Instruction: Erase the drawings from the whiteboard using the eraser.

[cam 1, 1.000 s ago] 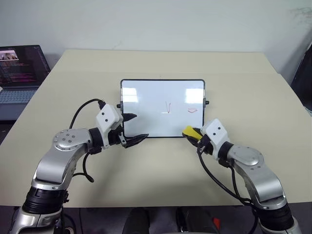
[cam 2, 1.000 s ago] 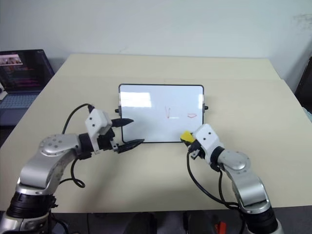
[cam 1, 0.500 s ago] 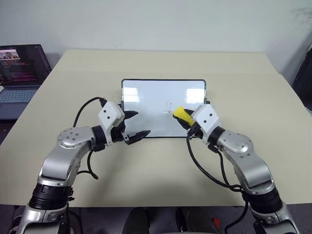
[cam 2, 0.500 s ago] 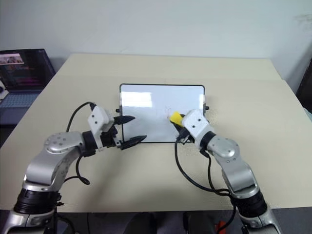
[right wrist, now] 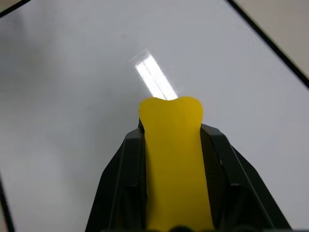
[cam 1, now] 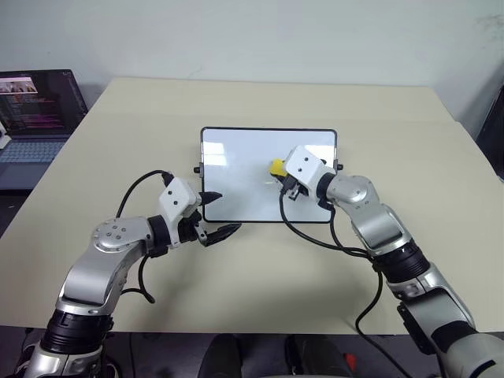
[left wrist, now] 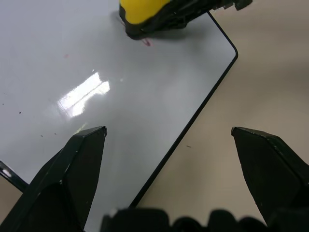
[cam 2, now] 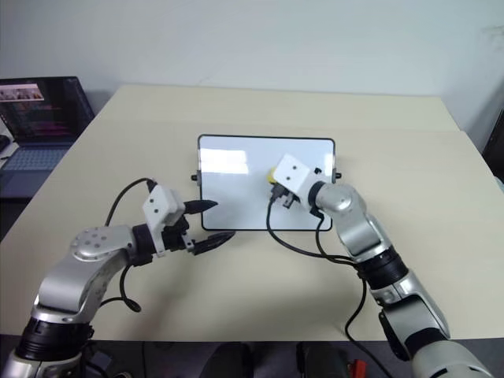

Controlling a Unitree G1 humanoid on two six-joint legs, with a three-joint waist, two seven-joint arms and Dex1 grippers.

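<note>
A beige tabletop [cam 1: 260, 268] is carrying the glossy dark-framed whiteboard [cam 1: 236, 169]; the right gripper [cam 1: 280, 175] is clamping the yellow oblong eraser [cam 1: 277, 167] flat over a red drawing remnant [left wrist: 146, 43], the open left gripper [cam 1: 219, 215] idling nearby.

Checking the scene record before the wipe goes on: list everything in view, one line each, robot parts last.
Glossy white rectangular whiteboard with dark frame: one, white, mid-table.
Small yellow oblong eraser: one, yellow, over the whiteboard's right half, in the right claw.
Red marker trace: one visible, red, on the whiteboard beside the eraser.
Beige table: one, beige, under everything.
Open laptop with lit screen: one, dark, left of the table.
Left claw: one, black, open, at the whiteboard's near left corner.
Right claw: one, black, shut on the eraser.
</note>
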